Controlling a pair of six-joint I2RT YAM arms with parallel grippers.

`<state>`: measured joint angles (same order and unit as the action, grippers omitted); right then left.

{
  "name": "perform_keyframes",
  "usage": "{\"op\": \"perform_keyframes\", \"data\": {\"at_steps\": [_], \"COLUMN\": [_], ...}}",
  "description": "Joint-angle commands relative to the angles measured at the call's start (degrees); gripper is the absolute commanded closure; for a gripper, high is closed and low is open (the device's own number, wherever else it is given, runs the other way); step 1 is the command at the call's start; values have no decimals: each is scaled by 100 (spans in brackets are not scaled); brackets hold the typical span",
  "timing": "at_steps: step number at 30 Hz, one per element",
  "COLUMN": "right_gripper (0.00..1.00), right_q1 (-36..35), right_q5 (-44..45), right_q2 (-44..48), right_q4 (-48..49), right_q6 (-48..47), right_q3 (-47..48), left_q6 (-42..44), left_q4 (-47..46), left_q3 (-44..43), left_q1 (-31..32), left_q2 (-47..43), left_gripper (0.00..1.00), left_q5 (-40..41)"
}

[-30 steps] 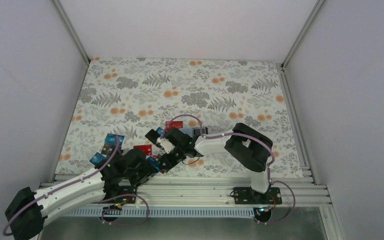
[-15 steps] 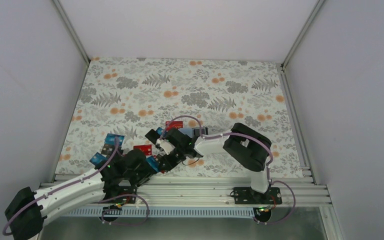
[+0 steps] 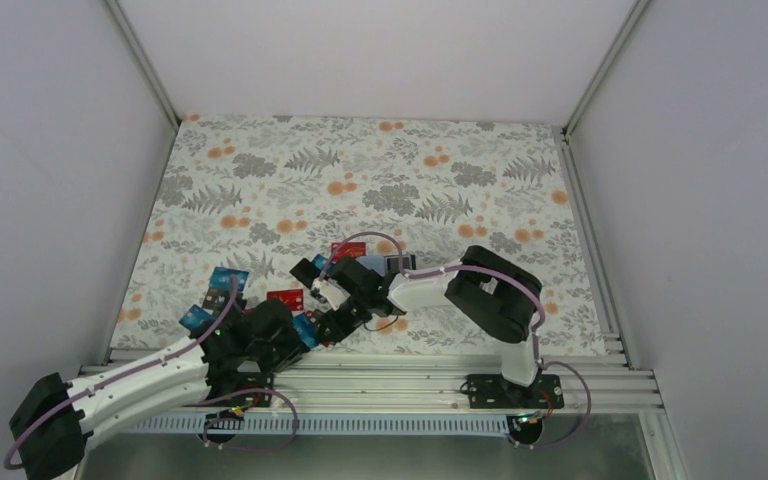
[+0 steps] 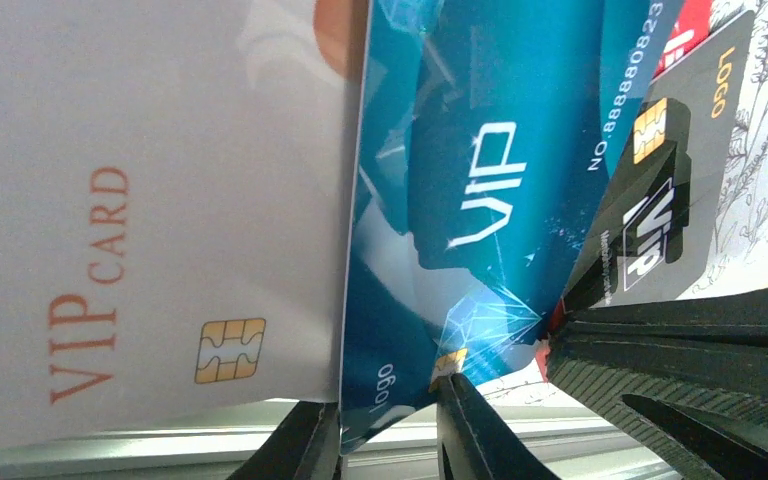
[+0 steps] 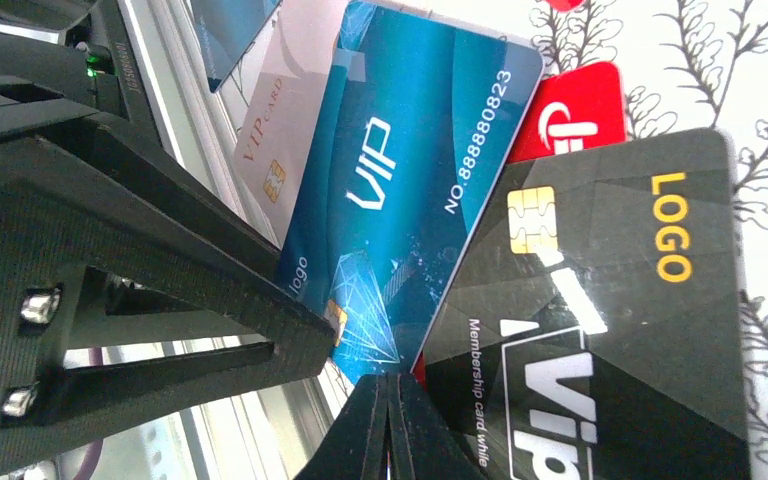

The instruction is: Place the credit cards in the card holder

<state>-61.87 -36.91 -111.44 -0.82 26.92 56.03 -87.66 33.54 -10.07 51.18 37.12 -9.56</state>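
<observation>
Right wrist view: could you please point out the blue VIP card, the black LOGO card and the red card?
blue VIP card (image 5: 410, 210): right wrist view, its middle.
black LOGO card (image 5: 610, 330): right wrist view, its middle.
red card (image 5: 572, 115): right wrist view, its exposed corner.

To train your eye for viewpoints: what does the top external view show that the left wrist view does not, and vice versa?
Top external only: the left arm and right arm whole, and two blue cards lying apart at the left of the floral cloth. Left wrist only: a white card printed VIP CARD and a black card printed LOGO. Both: the blue VIP card and that cloth.
</observation>
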Motion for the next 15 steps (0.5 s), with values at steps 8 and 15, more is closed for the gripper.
{"op": "perform_keyframes", "data": {"at_steps": [8, 15], "right_gripper": [95, 96], "right_q1": [-81, -80], "right_q5": [217, 313], "right_q2": [-196, -124], "right_q4": [-236, -252], "right_q6": [-37, -11], "right_q3": [-158, -185], "left_q6": [299, 376], "left_q4": [-552, -192], "left_q3": [-269, -586], "left_q1": [-83, -88], "left_q2": [101, 148], "left_gripper": [89, 95], "left_q5": [1106, 1128]}}
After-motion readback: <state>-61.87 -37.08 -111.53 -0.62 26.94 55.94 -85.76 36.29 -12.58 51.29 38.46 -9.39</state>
